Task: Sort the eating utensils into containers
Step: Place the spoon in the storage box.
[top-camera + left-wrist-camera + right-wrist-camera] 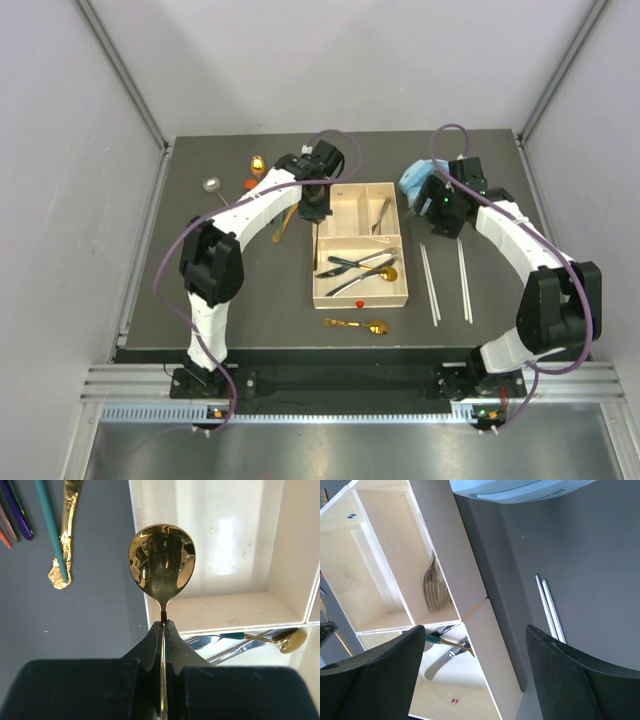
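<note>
**Gold spoon pinched over the tray's left small section**

The left hand (163, 627) has its two dark fingers pressed flat against the thin handle of a gold spoon (161, 562). The spoon's round, mirror-bright bowl faces the wrist camera and sits over the left wall of the cream tray (407, 280), at the small left compartment. The tray is a smooth, matte rectangle with thin dividers, two small sections at the far end and one large section nearer the arms. A red dot (360, 303) marks its near rim.

A silver fork (434, 587) leans in the small right compartment, tines curved. In the large section lie crossed dark-and-silver knives (350, 265) and a gold spoon with a teal handle (280, 641).

On the dark table left of the tray lie an ornate gold handle (65, 535), a slim teal handle (50, 525) crossing it, and purple (20, 510) and orange (4, 537) ones beside. Another gold spoon (358, 326) lies just below the tray.

The right hand (475, 630) hovers with its fingers spread wide, holding nothing, over the tray's right wall. To its right lie pale thin chopsticks (550, 610), straight and parallel. A light-blue rounded plastic device sits near the tray's far right corner.
</note>
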`<state>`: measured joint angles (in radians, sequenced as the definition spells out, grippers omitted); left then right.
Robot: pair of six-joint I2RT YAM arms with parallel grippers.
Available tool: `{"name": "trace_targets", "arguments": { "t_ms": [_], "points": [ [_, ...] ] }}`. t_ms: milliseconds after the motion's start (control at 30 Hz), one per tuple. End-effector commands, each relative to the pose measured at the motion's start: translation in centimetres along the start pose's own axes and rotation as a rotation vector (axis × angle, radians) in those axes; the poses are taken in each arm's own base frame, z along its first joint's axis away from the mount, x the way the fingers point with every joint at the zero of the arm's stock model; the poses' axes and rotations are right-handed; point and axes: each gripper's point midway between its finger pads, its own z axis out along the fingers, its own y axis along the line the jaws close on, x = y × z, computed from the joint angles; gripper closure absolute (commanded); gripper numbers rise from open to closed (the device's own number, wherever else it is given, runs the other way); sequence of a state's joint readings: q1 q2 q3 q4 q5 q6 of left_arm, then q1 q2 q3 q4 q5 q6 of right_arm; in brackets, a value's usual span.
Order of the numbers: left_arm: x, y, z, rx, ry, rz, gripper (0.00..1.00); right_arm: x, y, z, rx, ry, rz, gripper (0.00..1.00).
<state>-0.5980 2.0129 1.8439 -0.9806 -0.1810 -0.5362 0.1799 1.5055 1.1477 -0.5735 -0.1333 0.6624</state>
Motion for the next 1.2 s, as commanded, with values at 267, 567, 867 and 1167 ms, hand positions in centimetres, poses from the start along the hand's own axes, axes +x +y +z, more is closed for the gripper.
{"name": "trace_targets", "arguments": {
  "t_ms": [267, 567, 867, 1167],
  "points": [
    [0.1, -1.9, -0.7, 0.082, 0.024, 0.063, 1.00, -1.9, 1.3, -0.1, -0.039, -0.033, -0.009, 0.18],
    [1.7, -2.1, -0.3, 0.113, 0.056, 0.164, 1.00, -1.9, 1.4, 0.1, -0.040, -0.028, -0.005, 0.18],
    [4.1, -3.0, -1.1, 0.226, 0.084, 0.265, 1.00, -0.8, 0.0, -0.3, -0.010, -0.018, -0.005, 0.18],
    [4.1, -5.2, -1.7, 0.302, 0.047, 0.359, 1.00, -1.0, 0.1, -0.6, -0.017, -0.026, -0.011, 0.18]
  ]
}}
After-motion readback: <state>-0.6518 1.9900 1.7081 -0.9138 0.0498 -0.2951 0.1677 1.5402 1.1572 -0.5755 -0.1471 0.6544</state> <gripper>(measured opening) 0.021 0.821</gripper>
